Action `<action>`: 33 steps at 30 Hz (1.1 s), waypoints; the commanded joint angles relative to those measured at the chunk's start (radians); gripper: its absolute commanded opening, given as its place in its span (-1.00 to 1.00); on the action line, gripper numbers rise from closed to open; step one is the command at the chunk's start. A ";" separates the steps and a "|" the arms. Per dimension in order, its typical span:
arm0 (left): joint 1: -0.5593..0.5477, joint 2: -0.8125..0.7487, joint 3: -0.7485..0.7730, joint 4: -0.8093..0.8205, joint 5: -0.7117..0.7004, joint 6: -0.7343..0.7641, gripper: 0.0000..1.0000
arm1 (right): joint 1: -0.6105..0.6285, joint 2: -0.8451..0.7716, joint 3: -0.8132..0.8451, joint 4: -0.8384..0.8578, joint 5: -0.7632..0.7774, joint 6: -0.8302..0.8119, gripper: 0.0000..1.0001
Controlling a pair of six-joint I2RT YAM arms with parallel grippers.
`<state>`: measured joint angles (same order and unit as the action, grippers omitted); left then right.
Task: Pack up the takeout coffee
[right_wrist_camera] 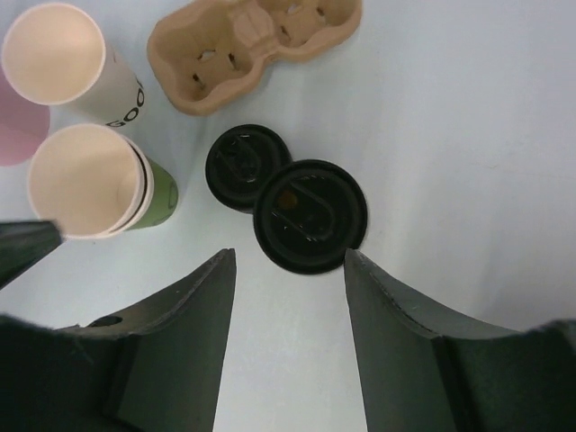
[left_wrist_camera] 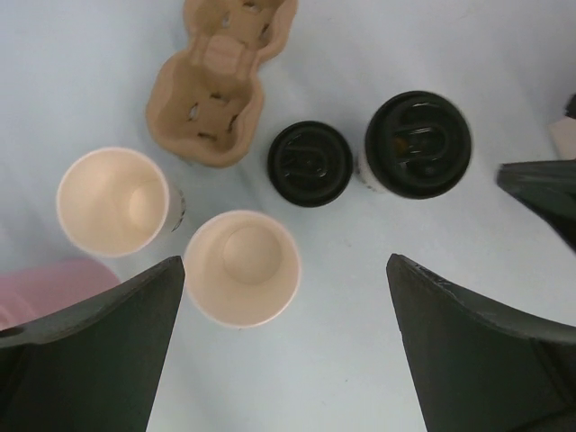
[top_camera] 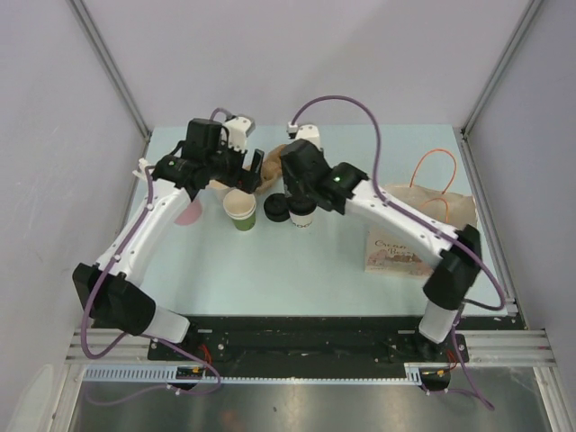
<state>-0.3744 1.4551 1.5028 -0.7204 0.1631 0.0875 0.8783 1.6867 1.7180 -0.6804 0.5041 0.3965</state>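
A low stack of black lids and a black-lidded takeout coffee cup stand side by side mid-table, the lids on the left and the white-sided cup on the right. My right gripper hovers over them, open and empty; the lidded cup sits just beyond its fingertips. My left gripper hangs wide open above the table with nothing between its fingers. A lidless cup sits near its left finger.
A brown cardboard cup carrier lies behind the cups. Lidless cups stand at left: a green one and a white one. A pink cup is beside them. A printed paper bag stands at right.
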 commanded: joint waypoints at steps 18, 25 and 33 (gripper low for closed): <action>0.106 -0.119 -0.085 0.044 0.059 0.063 0.99 | 0.005 0.465 0.379 -0.171 0.071 0.068 -0.32; 0.106 -0.125 -0.089 0.044 0.085 0.064 1.00 | -0.013 0.462 0.336 -0.157 0.048 0.071 -0.32; 0.106 -0.128 -0.087 0.045 0.096 0.066 1.00 | -0.019 0.472 0.321 -0.151 0.017 0.076 -0.35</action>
<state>-0.2714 1.3724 1.4193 -0.7044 0.2176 0.1062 0.8623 2.1506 2.0472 -0.8429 0.5186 0.4450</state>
